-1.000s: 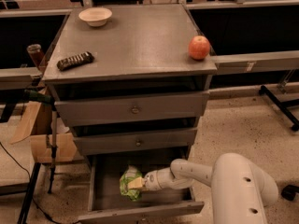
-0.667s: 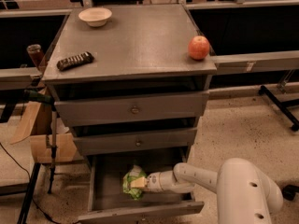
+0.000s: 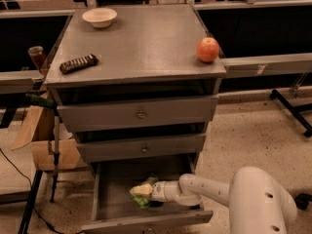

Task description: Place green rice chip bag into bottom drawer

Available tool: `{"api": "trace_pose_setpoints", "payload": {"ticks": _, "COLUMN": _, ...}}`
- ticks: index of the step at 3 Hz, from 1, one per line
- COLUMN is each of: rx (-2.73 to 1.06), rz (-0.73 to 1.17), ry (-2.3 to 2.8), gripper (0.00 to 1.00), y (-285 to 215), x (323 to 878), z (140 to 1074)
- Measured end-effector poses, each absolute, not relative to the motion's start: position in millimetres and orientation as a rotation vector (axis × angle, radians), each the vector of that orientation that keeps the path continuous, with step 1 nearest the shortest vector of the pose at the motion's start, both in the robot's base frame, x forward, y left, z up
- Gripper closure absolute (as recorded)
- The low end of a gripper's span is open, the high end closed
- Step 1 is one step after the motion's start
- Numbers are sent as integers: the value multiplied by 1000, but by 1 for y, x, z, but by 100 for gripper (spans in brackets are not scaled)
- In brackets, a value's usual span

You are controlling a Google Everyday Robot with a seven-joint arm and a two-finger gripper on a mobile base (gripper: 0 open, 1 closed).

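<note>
The green rice chip bag [image 3: 141,195] is a light green, crumpled bag with a pale patch, inside the open bottom drawer [image 3: 146,221] near its middle front. My gripper [image 3: 147,191] reaches into the drawer from the right on the white arm [image 3: 214,190], and its tip is against the bag. The bag appears to rest on or just above the drawer floor. The drawer is pulled out below the two upper drawers.
On the cabinet top lie a white bowl [image 3: 99,17], a dark remote-like bar [image 3: 78,63] and a red apple [image 3: 208,49]. A cardboard box [image 3: 46,139] and a thin stand [image 3: 54,150] are at the left. A dark rail base [image 3: 291,109] is at the right.
The arm's big white housing has shifted slightly right and lower. The gripper and bag stay at about the same place in the drawer.
</note>
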State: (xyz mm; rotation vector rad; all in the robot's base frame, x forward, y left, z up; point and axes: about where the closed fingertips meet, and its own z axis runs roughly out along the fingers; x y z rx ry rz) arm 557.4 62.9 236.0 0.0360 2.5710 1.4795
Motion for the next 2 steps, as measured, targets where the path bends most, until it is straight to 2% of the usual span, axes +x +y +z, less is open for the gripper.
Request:
{"api": "trace_pose_setpoints", "payload": {"ticks": 1, "rx": 41, "rz": 1472, "ry": 2572, "gripper": 0, "y": 63, "x": 558, "z": 235}}
{"api": "trace_pose_setpoints", "payload": {"ticks": 2, "rx": 35, "rz": 1471, "ry": 2574, "gripper": 0, "y": 64, "x": 557, "z": 235}}
